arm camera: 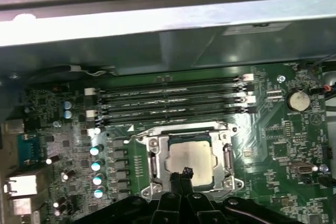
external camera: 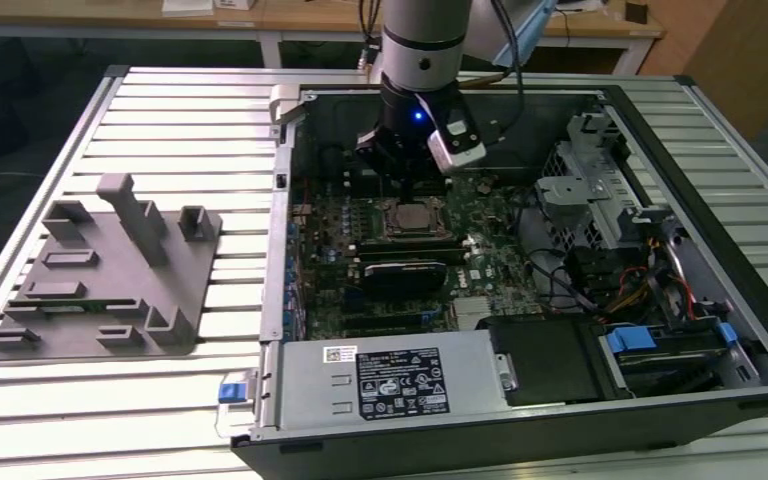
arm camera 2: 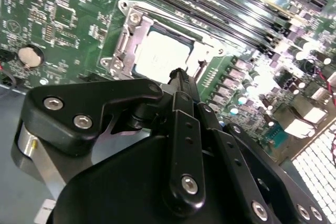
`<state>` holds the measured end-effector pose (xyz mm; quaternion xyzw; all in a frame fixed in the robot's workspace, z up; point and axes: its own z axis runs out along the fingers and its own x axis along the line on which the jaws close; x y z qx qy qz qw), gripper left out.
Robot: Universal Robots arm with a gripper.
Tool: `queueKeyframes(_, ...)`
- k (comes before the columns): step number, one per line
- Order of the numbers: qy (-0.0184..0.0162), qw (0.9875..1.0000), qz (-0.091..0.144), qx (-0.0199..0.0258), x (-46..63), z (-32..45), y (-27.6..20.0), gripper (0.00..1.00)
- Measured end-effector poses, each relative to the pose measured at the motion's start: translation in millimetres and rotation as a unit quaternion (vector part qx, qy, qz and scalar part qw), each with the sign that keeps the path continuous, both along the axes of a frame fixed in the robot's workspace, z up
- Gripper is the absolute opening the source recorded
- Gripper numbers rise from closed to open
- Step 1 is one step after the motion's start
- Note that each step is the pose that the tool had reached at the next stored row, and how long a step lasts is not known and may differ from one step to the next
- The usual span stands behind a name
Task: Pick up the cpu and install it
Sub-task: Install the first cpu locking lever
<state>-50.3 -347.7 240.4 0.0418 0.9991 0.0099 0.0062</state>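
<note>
Item: cpu (arm camera: pixel 191 157), which we find seated flat in the motherboard socket (arm camera: pixel 152 169) inside the open computer case (external camera: pixel 651 140), apparently already placed. Gripper (arm camera: pixel 185 173): we see its fingers pressed together, empty, poised just above the chip. Grey tray (external camera: pixel 91 290) rests on the counter (external camera: pixel 171 110).

I see the cpu (arm camera: pixel 190 157) lying flat in the motherboard socket (arm camera: pixel 226 160), its pale silver square top facing up, framed by the socket's metal bracket. In the second wrist view the cpu (arm camera 2: pixel 160 52) looks level and seated squarely inside that frame.
</note>
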Motion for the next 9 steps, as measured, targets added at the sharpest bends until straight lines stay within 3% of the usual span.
queueKeyframes(9,0.0000,1.0000,0.000,0.0000,-15.8,0.0,0.0,0.11)
